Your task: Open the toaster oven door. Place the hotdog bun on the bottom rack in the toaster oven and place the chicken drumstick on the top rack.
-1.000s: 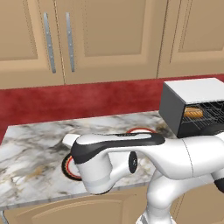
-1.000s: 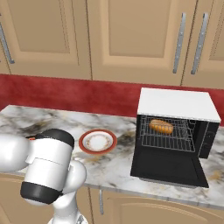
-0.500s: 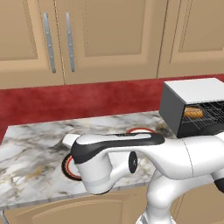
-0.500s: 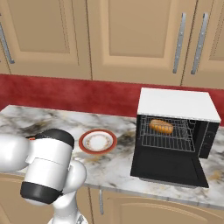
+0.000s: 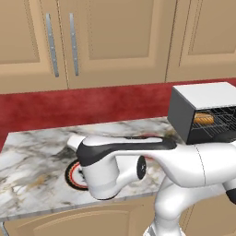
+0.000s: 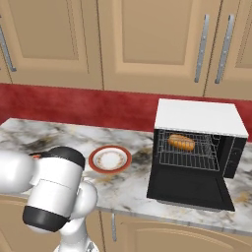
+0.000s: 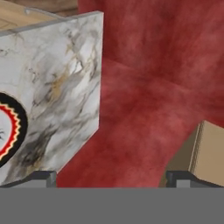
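Observation:
The toaster oven (image 6: 199, 117) stands at the right of the counter, also seen as the toaster oven (image 5: 203, 99). Its door (image 6: 189, 189) lies folded down flat in front. Inside, the hotdog bun (image 6: 181, 142) (image 5: 203, 119) rests on a wire rack (image 6: 189, 156); whether that is the bottom rack or the top rack I cannot tell. The chicken drumstick is out of view. My gripper (image 7: 111, 179) is open with nothing between its fingertips (image 7: 43, 177). It points past the counter's left end at the red wall.
A red-rimmed plate (image 6: 110, 159) (image 5: 72, 174) (image 7: 11, 131) sits bare on the marble counter (image 6: 59, 138), partly under my arm. Wooden cabinets hang above the red backsplash. The counter's end edge (image 7: 99, 78) is well away from the hand.

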